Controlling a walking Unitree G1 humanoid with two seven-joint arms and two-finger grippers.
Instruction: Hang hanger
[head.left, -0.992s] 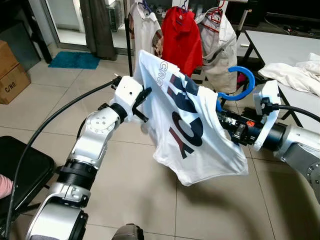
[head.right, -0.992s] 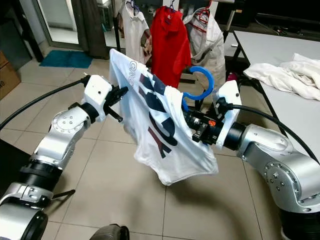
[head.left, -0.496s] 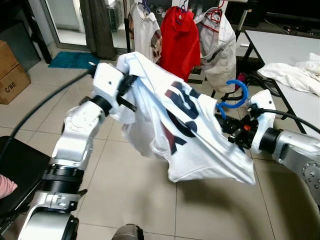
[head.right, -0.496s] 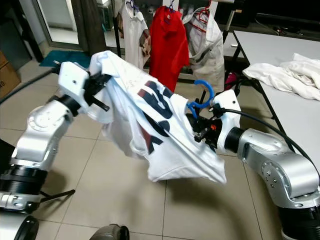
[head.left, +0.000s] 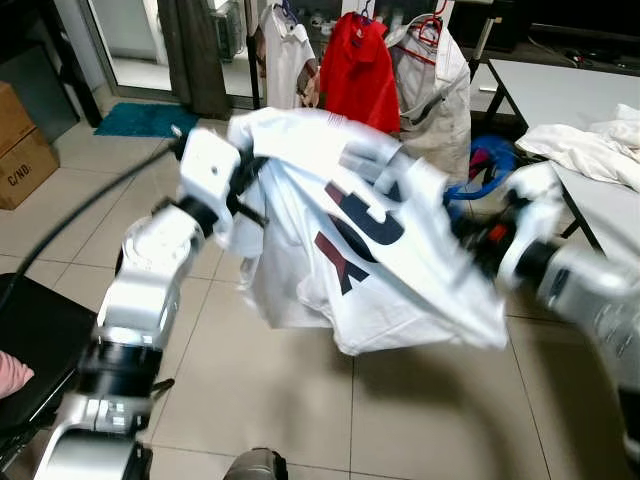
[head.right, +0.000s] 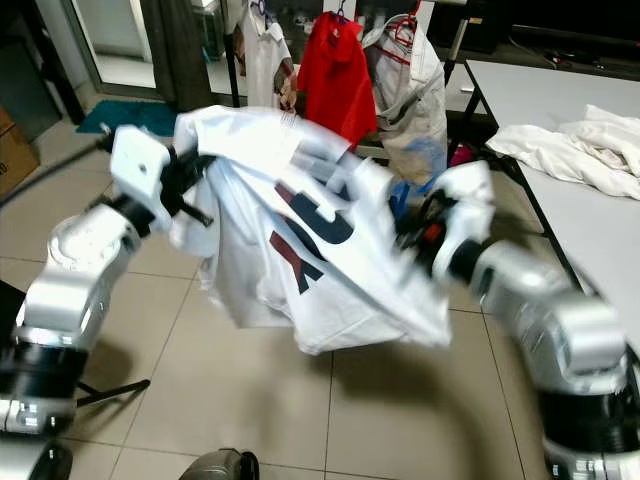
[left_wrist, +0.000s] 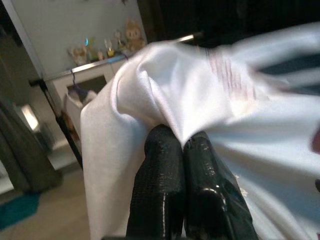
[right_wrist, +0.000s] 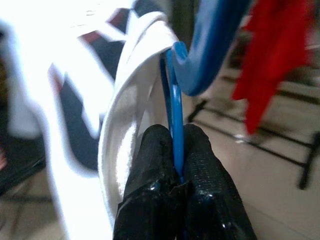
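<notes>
A white t-shirt (head.left: 380, 250) with dark blue and red lettering hangs in the air between my two arms, blurred by motion. My left gripper (left_wrist: 182, 145) is shut on a fold of the shirt at its hem end (head.left: 245, 170). The blue hanger (right_wrist: 175, 100) sits inside the shirt's collar, its hook (head.left: 480, 170) sticking out toward the clothes rack. My right gripper (right_wrist: 172, 150) is shut on the hanger's thin blue neck, beside the white collar.
A clothes rack behind holds a red shirt (head.left: 350, 70) and light garments (head.left: 430, 90) on hangers. A white table (head.left: 570, 100) with crumpled white cloth (head.left: 600, 150) stands at the right. Cardboard boxes (head.left: 20, 140) sit far left, a black chair (head.left: 40, 340) near left. Tiled floor lies below.
Both arms have swung the shirt: it has bunched and turned flatter, and the hanger hook has dropped lower toward the right. Both grips have held.
</notes>
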